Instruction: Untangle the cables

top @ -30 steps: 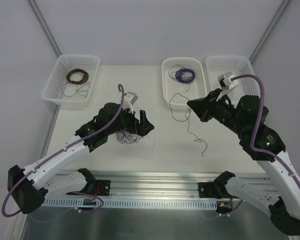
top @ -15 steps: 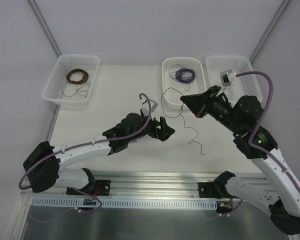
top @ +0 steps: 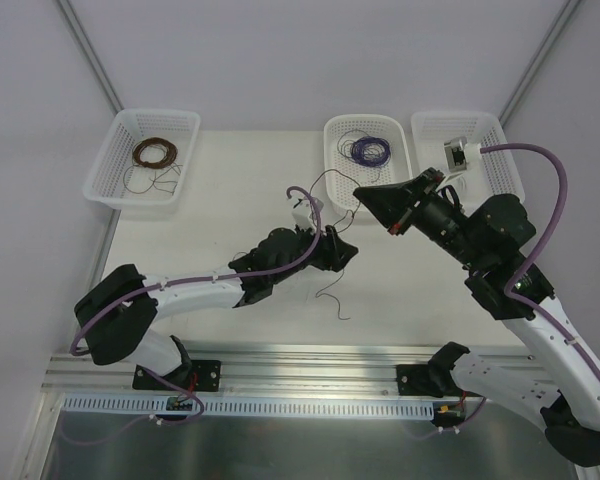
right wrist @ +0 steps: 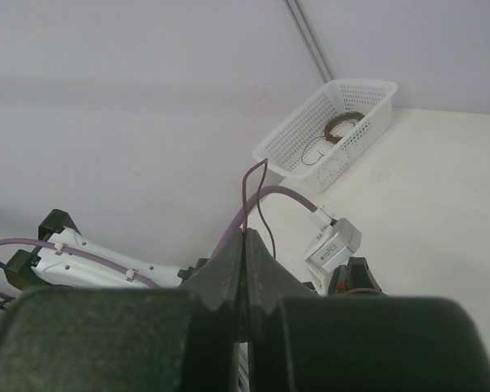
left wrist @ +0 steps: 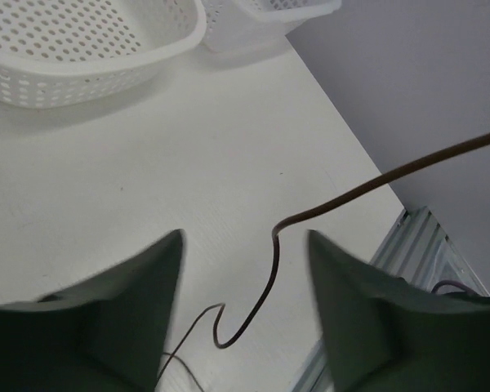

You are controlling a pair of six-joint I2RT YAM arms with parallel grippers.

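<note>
A thin dark brown cable [top: 332, 296] hangs from my right gripper [top: 364, 194], which is shut on it above the table's middle. The strand loops up past the tips [right wrist: 254, 181] and trails down to a squiggle on the table. My right gripper [right wrist: 247, 233] shows its jaws pressed together on the wire. My left gripper [top: 346, 250] reaches across just below. In the left wrist view the left gripper [left wrist: 243, 238] has its fingers apart, and the brown cable [left wrist: 273, 260] runs between them untouched. No knot of cables shows; the left arm covers that spot.
Three white baskets line the back: the left basket [top: 120, 170] holds a brown coil [top: 152, 152], the middle basket [top: 338, 190] a purple coil [top: 369, 150], and the right basket [top: 500, 150] sits behind the right wrist. A metal rail [top: 310, 355] runs along the near edge.
My left arm swept right from the tangle to the table's middle, and its jaws narrowed. My right gripper drifted left with the wire, dragging the loose end leftward.
</note>
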